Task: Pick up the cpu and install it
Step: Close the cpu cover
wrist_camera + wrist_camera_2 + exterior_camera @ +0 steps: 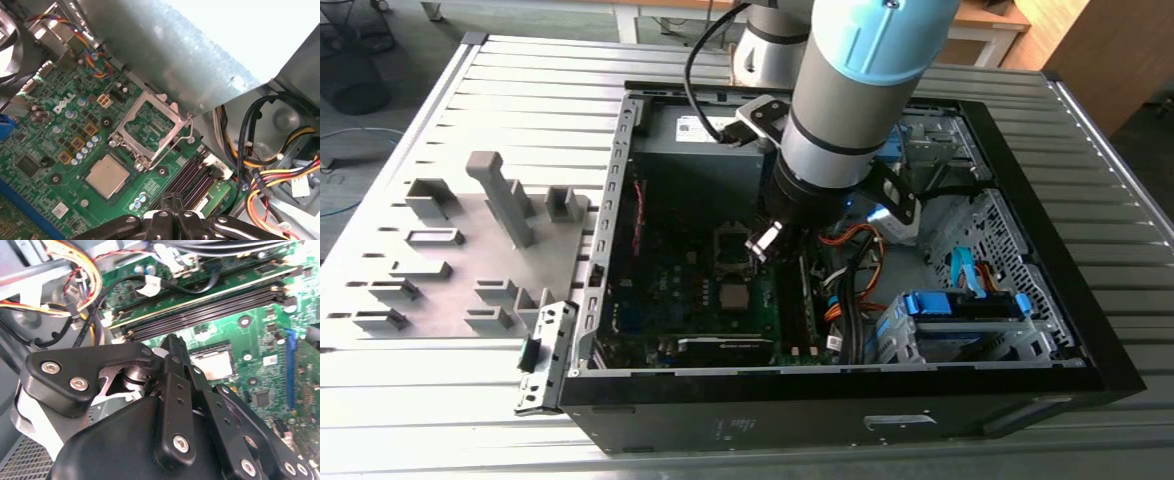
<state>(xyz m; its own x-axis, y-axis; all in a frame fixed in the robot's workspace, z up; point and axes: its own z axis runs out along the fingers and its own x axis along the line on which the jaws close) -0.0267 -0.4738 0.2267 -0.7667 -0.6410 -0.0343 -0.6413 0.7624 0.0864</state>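
— So, the gripper (172, 200)?
— Fingers pressed together, holding nothing, poised near the socket (210, 346).
— And the cpu (107, 176)?
— Seated flat in that socket, so placing looks done.
— Clamped?
— Not yet: beyond the socket, the load plate (145, 125) stands raised, lever (172, 143) unlatched.

Matt silvery metal cpu (107, 176), ribbed metal table (440, 400)

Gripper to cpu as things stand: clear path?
Likely yes. The cpu lies flat and uncovered. The gripper hovers close by, and the open socket frame and cables sit off to the side, not between them.
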